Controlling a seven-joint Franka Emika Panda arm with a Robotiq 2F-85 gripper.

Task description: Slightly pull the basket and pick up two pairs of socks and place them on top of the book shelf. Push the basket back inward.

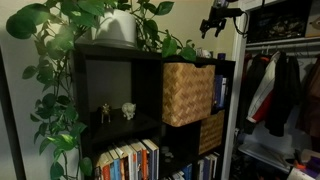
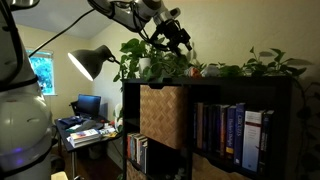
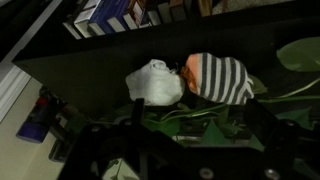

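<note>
Your open, empty gripper [image 3: 165, 150] hangs above white socks [image 3: 155, 82] and striped socks [image 3: 222, 78] atop the book shelf [image 3: 90, 65]; press the basket [image 1: 188, 93] squarely on its front edge.

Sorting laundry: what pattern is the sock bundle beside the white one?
The sock bundle has dark-and-white stripes; wrist view.

We see the flat dark top of the book shelf [image 3: 95, 62] carrying a rolled white pair of socks [image 3: 155, 82], and we take that pair as our marker. Touching it on one side lies a striped pair of socks [image 3: 222, 78], grey and white with an orange patch at the end that meets the white pair. Green leaves [image 3: 298, 52] sprawl over the board just beyond the striped pair and near the white pair's lower edge. In an exterior view the same top [image 1: 112, 47] bears a white pot [image 1: 118, 28]; we cannot tell where it stands relative to the white pair.
</note>
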